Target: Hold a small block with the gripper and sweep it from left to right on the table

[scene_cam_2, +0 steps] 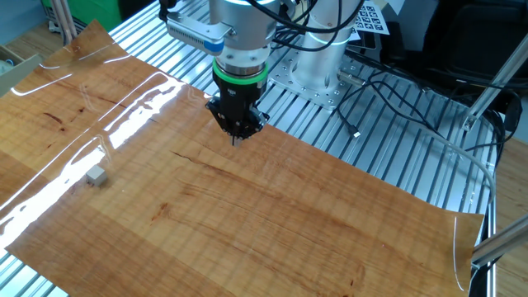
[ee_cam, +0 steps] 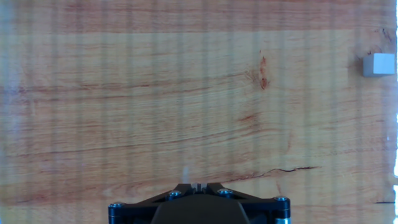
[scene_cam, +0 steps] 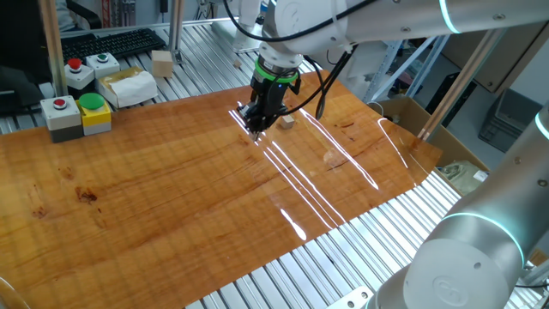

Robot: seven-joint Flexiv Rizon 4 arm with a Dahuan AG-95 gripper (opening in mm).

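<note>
Judging by its look, the small block (scene_cam_2: 97, 175) is a light, stiff wooden cube with smooth faces; pinching two opposite flat sides low down should hold it. It lies on the table (scene_cam_2: 330, 231), well apart from the gripper (scene_cam_2: 237, 139), which hangs vertically over the board, fingertips pressed together and empty, pointing straight down, well above the surface
</note>
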